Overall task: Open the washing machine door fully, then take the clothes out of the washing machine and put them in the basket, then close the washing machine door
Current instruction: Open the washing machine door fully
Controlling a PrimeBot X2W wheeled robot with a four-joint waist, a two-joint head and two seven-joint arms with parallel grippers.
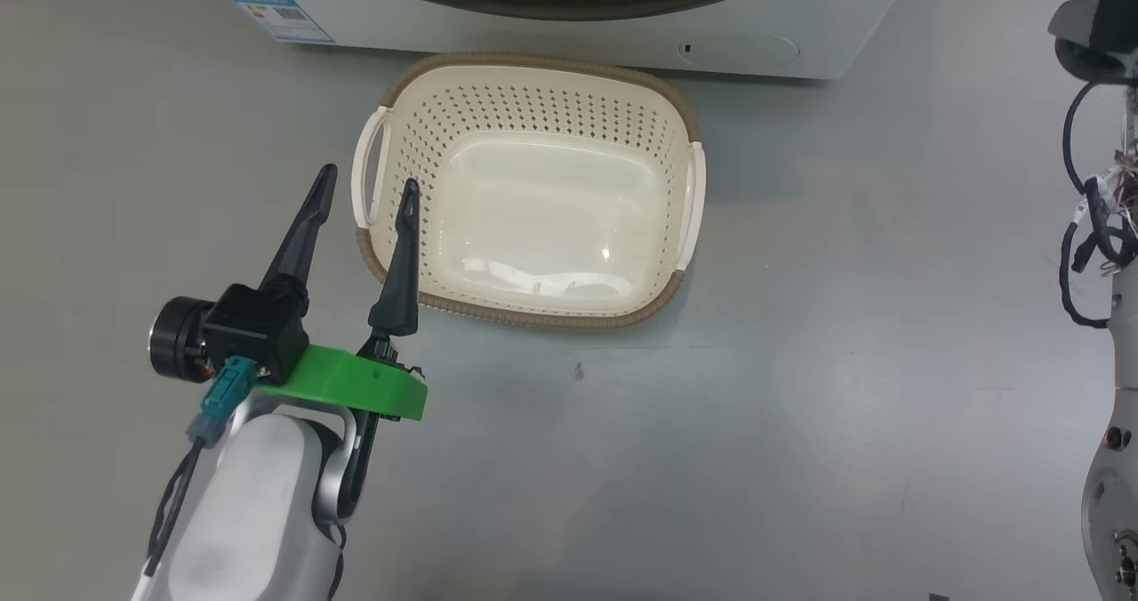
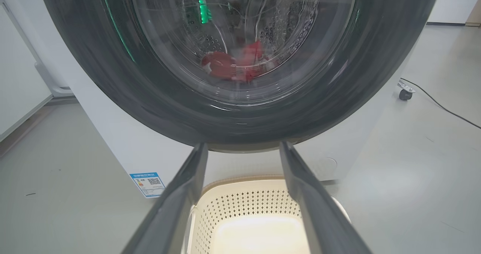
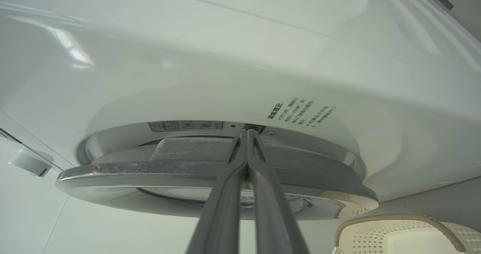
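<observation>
Since the door stands barely ajar on the washer, our right gripper is pinched closed, its tips slipped behind the door's edge, we judge, to pull. The clothes lie in the drum behind the glass. Our left gripper hangs spread at the left edge of the empty basket, which sits below the door to receive them.

Basket seen as perforated cream plastic, glossy base, woven-textured rim. Washing machine door rim finished glossy black, centre glazed clear.
</observation>
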